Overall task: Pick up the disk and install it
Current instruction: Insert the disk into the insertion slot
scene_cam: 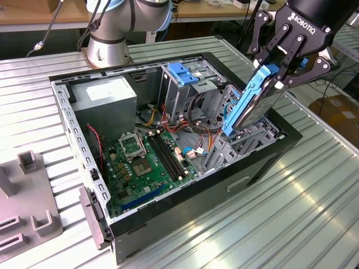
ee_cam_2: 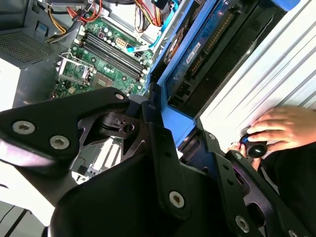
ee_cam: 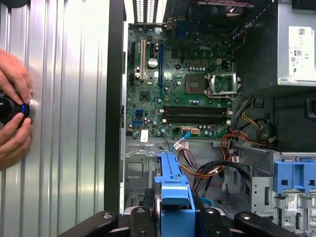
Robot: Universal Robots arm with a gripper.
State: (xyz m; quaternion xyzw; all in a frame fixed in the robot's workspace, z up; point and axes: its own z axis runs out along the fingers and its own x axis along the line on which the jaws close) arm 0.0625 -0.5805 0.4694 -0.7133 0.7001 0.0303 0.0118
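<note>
My pincer (scene_cam: 273, 78) is clamped on the upper end of the disk (scene_cam: 253, 106), the fingers pressing its two flat faces. The disk hangs tilted, its light-blue carrier rail toward the exterior view's left. Its lower end dips into the open computer case (scene_cam: 235, 179) at the corner on the exterior view's right, just beside the metal drive bay; I cannot tell whether it touches anything there. In the first wrist view the blue carrier (ee_cam: 175, 192) sits between my fingers.

The case lies on its side on a bench (scene_cam: 252, 224) of ribbed, silvery metal slats that catch the light. Inside the case lie the green motherboard (scene_cam: 143, 162), the grey power supply (scene_cam: 106, 92) and a tall drive cage topped by a blue latch (scene_cam: 182, 73). A grey moulded fixture (scene_cam: 25, 196) rests on the bench at the exterior view's left, well apart from the case. My arm's base (scene_cam: 109, 47) stands on the bench behind the case.

Beyond the bench runs a wooden worktop (scene_cam: 28, 14) with cables hanging near it, and a cardboard box (scene_cam: 339, 112) sits low at the exterior view's right. In the first wrist view a person's hands (ee_cam: 14, 143) cup a small black knob (ee_cam: 10, 109) on the bench beside the case.
</note>
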